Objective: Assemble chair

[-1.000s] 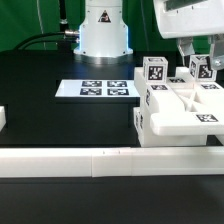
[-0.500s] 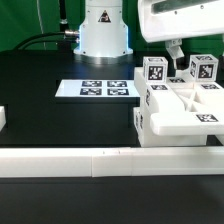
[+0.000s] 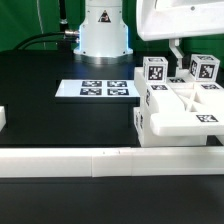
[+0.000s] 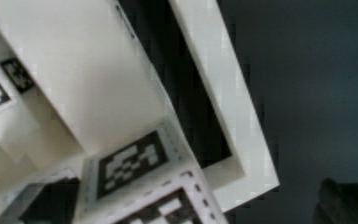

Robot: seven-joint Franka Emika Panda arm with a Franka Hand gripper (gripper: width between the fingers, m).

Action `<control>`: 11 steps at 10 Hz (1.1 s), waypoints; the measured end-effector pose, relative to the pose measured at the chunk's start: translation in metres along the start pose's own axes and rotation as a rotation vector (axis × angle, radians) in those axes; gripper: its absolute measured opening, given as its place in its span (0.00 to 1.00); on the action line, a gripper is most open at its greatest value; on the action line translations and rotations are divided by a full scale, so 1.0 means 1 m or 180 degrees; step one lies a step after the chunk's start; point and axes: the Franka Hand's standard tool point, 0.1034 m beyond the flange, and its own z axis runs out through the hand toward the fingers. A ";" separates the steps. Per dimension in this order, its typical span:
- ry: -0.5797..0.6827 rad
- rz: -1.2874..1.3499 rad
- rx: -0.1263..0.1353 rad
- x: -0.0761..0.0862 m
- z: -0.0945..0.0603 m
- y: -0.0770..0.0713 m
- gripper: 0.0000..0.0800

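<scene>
Standing on the black table [image 3: 60, 120] at the exterior view's right, the chair [image 3: 180, 105] is a cluster of white tagged blocks beside the long rail [image 3: 100, 160]. The gripper [image 3: 182, 58] hangs above it, mostly cut off by the frame's edge, jaws apart and holding nothing. The marker board [image 3: 97, 89] lies apart. The wrist view shows blurred white panels with black-and-white tags.

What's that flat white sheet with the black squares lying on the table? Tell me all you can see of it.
The thin flat white marker board lies flat on the black table, in front of the robot's white base. It carries a two-by-two grid of black-and-white square tags. It looks like stiff card or plastic. Nothing rests on it or touches it; the glossy white chair parts sit apart, toward the exterior view's right.
</scene>
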 end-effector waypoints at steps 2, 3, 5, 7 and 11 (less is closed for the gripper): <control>0.0015 -0.0309 -0.0004 0.001 0.001 0.003 0.81; 0.0058 -0.0493 -0.0011 0.000 0.002 0.003 0.81; 0.0117 -0.0914 -0.0048 -0.004 0.006 0.002 0.81; 0.0160 -0.1424 -0.0082 -0.003 0.009 0.005 0.81; 0.0162 -0.1465 -0.0087 0.002 0.009 0.014 0.48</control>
